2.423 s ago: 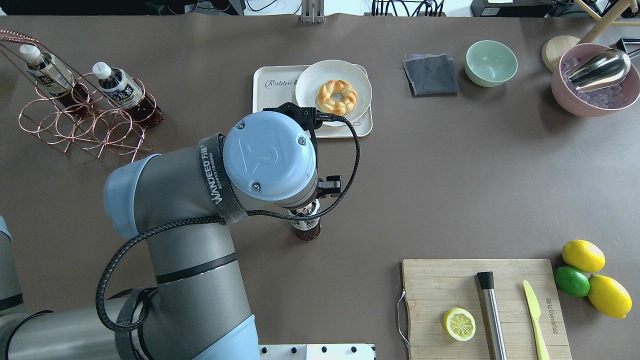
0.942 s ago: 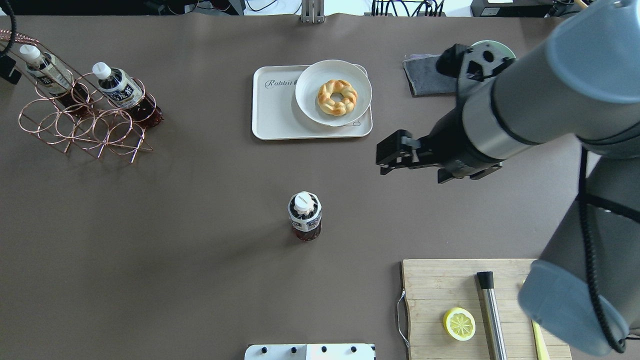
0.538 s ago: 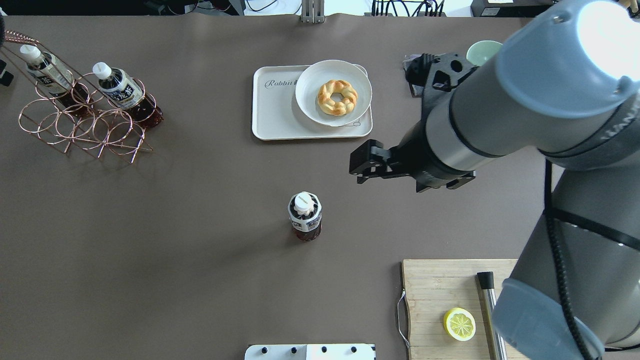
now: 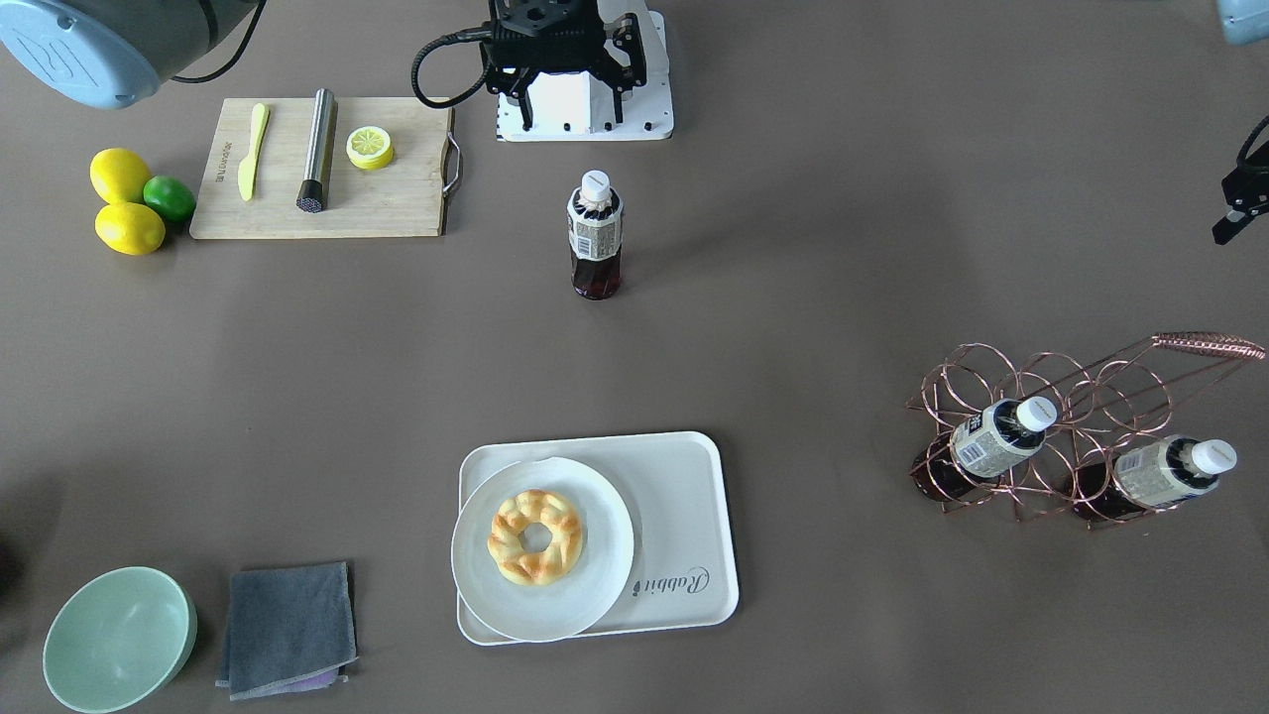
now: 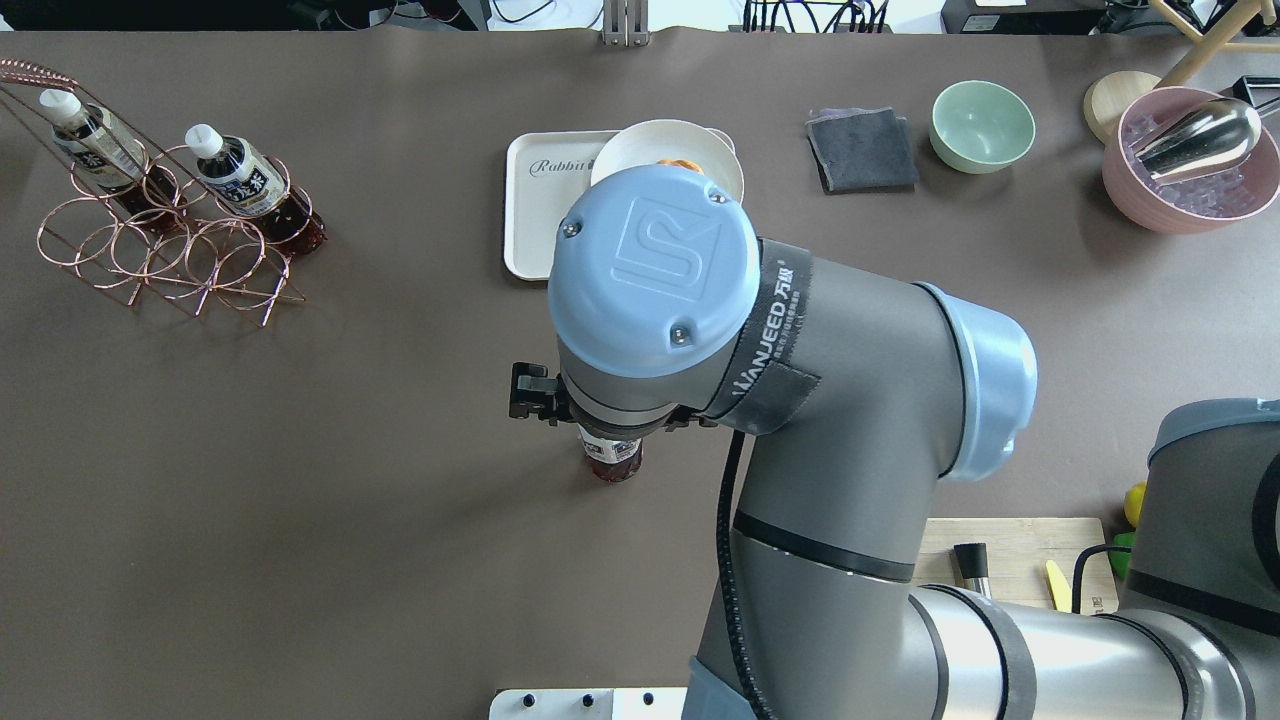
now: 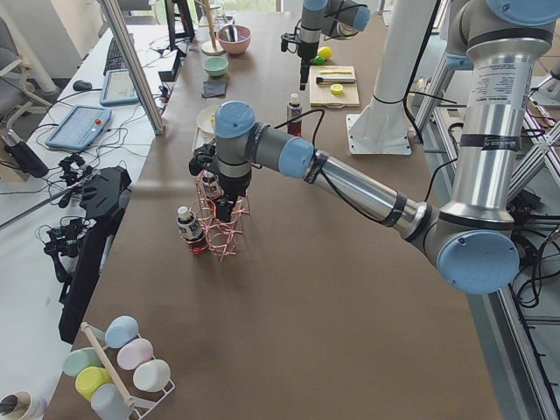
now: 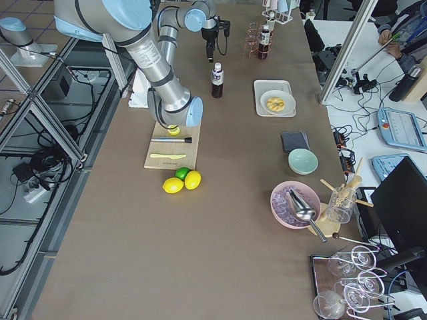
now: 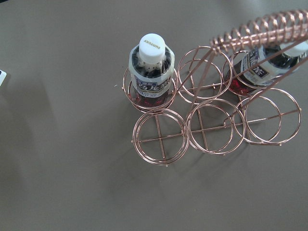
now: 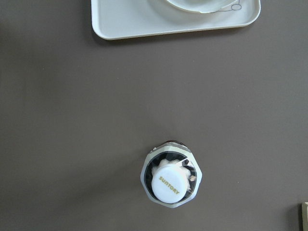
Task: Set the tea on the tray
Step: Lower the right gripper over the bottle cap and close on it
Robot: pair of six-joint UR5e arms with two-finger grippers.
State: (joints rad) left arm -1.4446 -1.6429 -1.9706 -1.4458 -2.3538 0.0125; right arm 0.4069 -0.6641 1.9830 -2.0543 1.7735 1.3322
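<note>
The tea bottle (image 4: 595, 233) stands upright alone mid-table, its white cap facing up in the right wrist view (image 9: 172, 180). In the overhead view only its dark base (image 5: 612, 460) shows under my right wrist. My right gripper (image 4: 567, 94) hangs straight above it, apart from it, and looks open and empty. The white "Rabbit" tray (image 4: 684, 516) lies beyond the bottle (image 9: 144, 21). My left gripper (image 6: 219, 188) hovers over the copper rack; I cannot tell whether it is open. Two like bottles (image 8: 150, 72) (image 8: 262, 70) stand in that rack.
A round white plate with a doughnut (image 4: 540, 535) fills the tray's half away from the lettering. The copper rack (image 5: 170, 240) is at the far left. A cutting board (image 4: 317, 169) with lemon half, knife and muddler, a green bowl (image 5: 982, 125) and grey cloth (image 5: 862, 148) are on the right.
My left arm has let go of the tea bottle and pulled back to the rack. My right arm has swept in from the right and now sits over the bottle.
</note>
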